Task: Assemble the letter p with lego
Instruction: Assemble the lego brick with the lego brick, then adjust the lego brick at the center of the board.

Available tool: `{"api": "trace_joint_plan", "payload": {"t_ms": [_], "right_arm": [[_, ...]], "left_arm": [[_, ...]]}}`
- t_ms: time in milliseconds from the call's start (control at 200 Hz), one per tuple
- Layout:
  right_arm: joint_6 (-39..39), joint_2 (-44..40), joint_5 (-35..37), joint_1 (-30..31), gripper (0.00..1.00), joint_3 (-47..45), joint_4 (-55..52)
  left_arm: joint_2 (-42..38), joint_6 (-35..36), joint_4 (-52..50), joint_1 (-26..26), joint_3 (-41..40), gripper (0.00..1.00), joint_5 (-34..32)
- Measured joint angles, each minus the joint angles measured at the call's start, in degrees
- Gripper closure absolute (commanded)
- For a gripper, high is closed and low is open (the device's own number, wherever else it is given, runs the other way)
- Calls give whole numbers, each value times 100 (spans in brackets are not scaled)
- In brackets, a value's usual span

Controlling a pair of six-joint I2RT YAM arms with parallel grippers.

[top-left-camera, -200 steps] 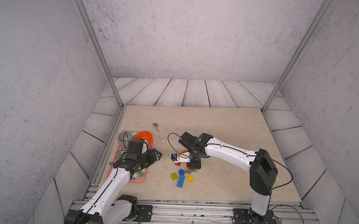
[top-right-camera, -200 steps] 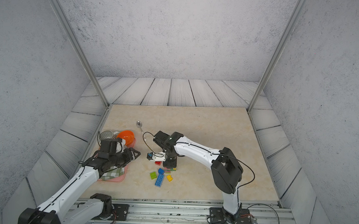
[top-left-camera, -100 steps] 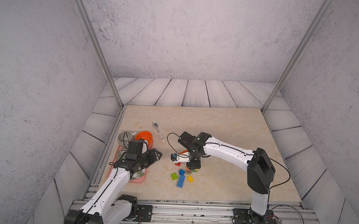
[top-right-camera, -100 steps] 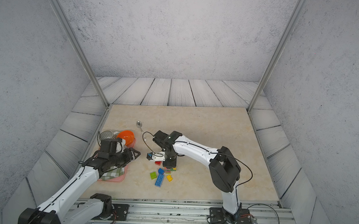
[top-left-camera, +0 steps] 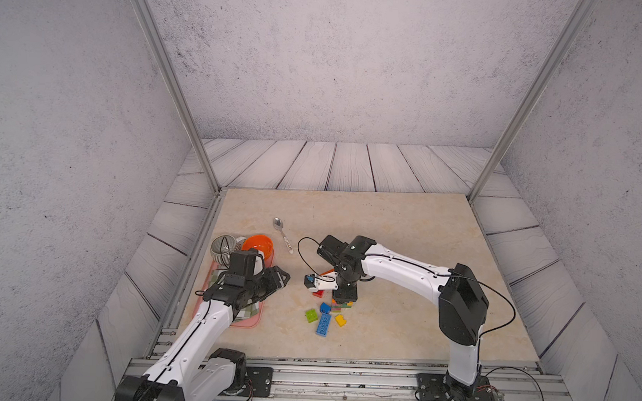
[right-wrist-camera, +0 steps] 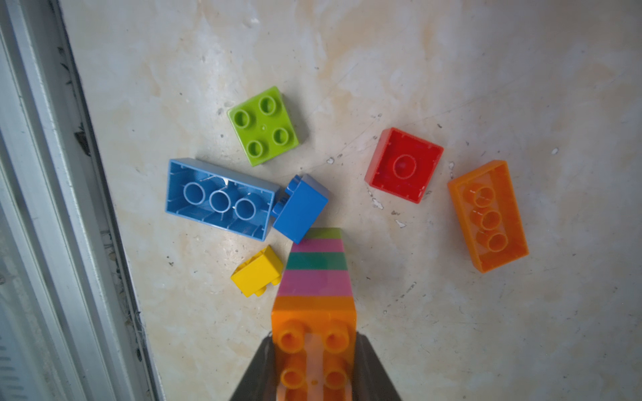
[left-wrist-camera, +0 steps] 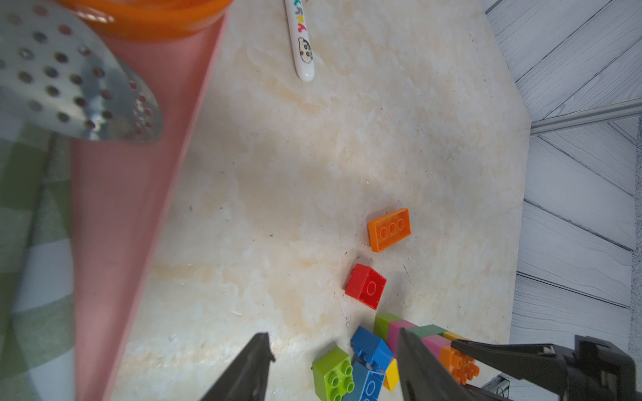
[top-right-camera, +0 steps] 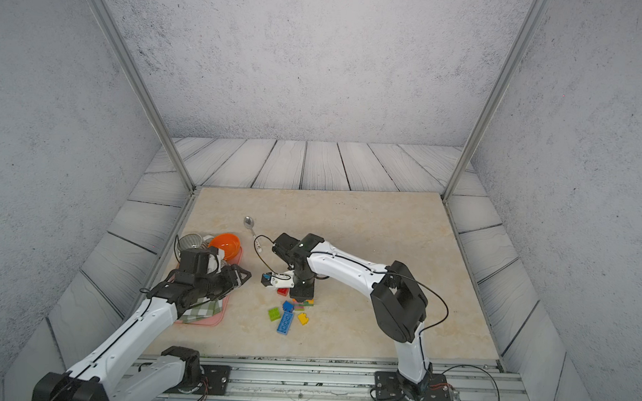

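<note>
Nothing has really moved: your right gripper (right-wrist-camera: 314, 342) stays pinched on the brick stack (right-wrist-camera: 316, 277), your left gripper (left-wrist-camera: 333, 333) waits spread and empty. The P already has its loop.

spoon (top-left-camera: 283, 235), orange bowl (top-left-camera: 259, 242), pink tray (left-wrist-camera: 139, 173), checked cloth (left-wrist-camera: 27, 243)

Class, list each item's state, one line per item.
Striped tower of plastic bricks: upright, gripped.
Right hand: shut on tower.
Left hand: open, empty.
Long blue brick: upside down.
Red square brick: upside down.
Long orange brick: upside down.
Lime square brick: studs up.
Small blue brick: on side.
Small yellow brick: on side.
</note>
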Motion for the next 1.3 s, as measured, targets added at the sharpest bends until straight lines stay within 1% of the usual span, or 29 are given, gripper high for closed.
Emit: {"api": "trace_joint_plan", "payload": {"t_ms": [500,726,821,1036,1151,1301], "right_arm": [[15,9,59,22,100,162,-286],[7,7,-24,-155,100,247,-634],[-70,7,-280,-439,100,289,-833],[-457,48,-1165,-1419,100,741,-1600],[-715,446,-1687,-1875,100,1128,-2065],[-949,1185,-2159,-2306,100,1309,-2468]], "left_arm": [[-7,-4,0,0,0,38,0],[-35,-4,0,0,0,38,9],[-61,-7,-2,0,0,38,13],[-83,-22,4,0,0,38,76],[15,-20,22,0,0,38,210],[201,-15,28,0,0,38,393]]}}
